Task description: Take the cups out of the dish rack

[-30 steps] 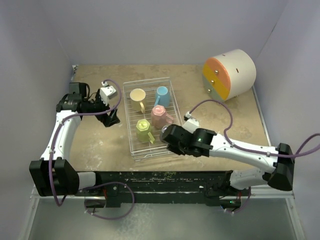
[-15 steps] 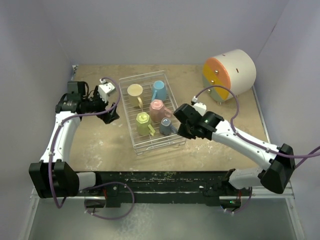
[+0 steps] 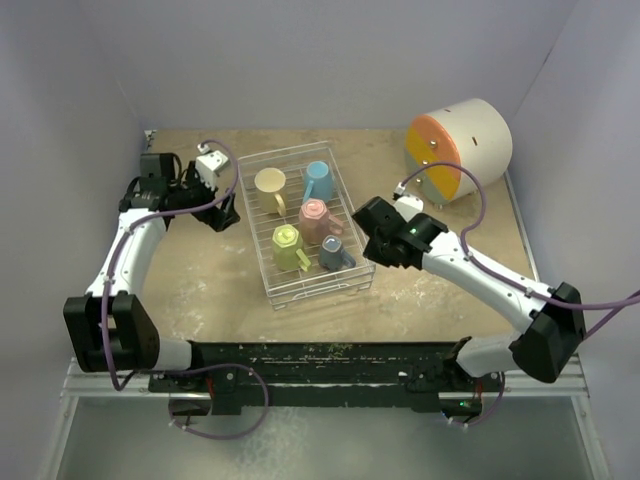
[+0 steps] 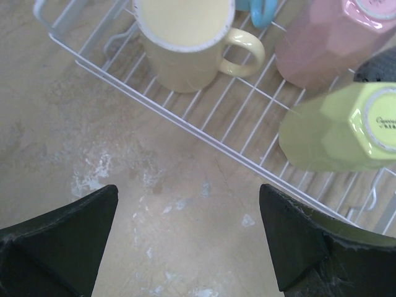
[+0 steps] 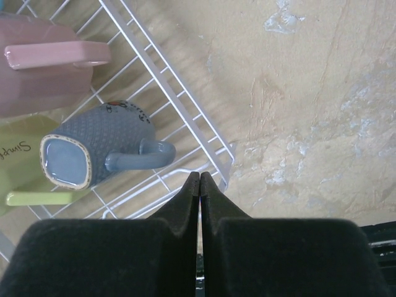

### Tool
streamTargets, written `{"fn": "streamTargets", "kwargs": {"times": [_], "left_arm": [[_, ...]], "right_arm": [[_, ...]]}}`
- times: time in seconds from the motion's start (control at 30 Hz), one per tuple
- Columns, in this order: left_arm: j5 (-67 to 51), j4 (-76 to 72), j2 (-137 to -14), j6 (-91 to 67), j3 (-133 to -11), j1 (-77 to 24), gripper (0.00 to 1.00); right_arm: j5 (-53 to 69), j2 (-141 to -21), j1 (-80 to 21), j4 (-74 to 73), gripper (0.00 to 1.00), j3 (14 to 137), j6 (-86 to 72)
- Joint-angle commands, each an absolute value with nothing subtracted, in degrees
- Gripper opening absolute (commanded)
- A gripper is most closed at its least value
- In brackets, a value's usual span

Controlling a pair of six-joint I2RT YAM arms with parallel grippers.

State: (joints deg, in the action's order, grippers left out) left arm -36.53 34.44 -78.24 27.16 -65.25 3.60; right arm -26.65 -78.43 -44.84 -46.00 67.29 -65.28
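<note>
- From the top external view, one dish rack [image 3: 352, 268] sat near the middle of the worktop [image 3: 450, 300], skewed to its edges.
- Five cups stood inside the rack: cream-yellow mug [image 3: 271, 184] and light blue mug [image 3: 319, 181] at its far end, pink mug [image 3: 313, 217] in the middle, lime green mug [image 3: 288, 248] and grey-blue mug [image 3: 331, 253] at its near end.
- One round cream-and-orange drawer unit [image 3: 458, 145] lay at the worktop's far right corner.
- The left gripper [image 3: 222, 212] hung just beside the rack's left side; the right gripper [image 3: 368, 232] hung by its right side.
- In the left wrist view, the left gripper's [image 4: 189, 216] two fingers [image 4: 62, 241] were spread wide over bare worktop, pinching nothing.
- Beyond the rack's edge wire [image 4: 185, 124], the cream-yellow mug [image 4: 185, 43] stood mouth up; the lime green mug [image 4: 340, 127] and pink mug [image 4: 328, 43] showed their bases.
- In the right wrist view, the right gripper's [image 5: 199, 179] fingers [image 5: 185, 204] were pressed together on nothing, tips over the rack's corner [image 5: 185, 105].
- The grey-blue mug's [image 5: 93, 148] handle pointed at those tips, near but apart.
</note>
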Motion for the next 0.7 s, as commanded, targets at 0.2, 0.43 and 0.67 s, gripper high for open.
{"fn": "streamTargets", "kwargs": {"times": [0.2,0.43,0.67], "left_arm": [[-33.64,24.86,-87.33,21.13,-73.25,2.68,0.99],[-29.27,22.84,-93.3,20.57,-75.12,0.04,0.99],[-25.05,21.64,-95.14,21.69,-74.33,-2.25,0.94]], "right_arm": [[-29.62,-71.61,-46.74,-47.39,0.28,67.78,-68.25],[-29.27,-76.51,-59.28,-49.93,0.52,73.37,-75.8],[-24.87,-78.29,-60.39,-41.59,0.43,69.11,-78.36]]}}
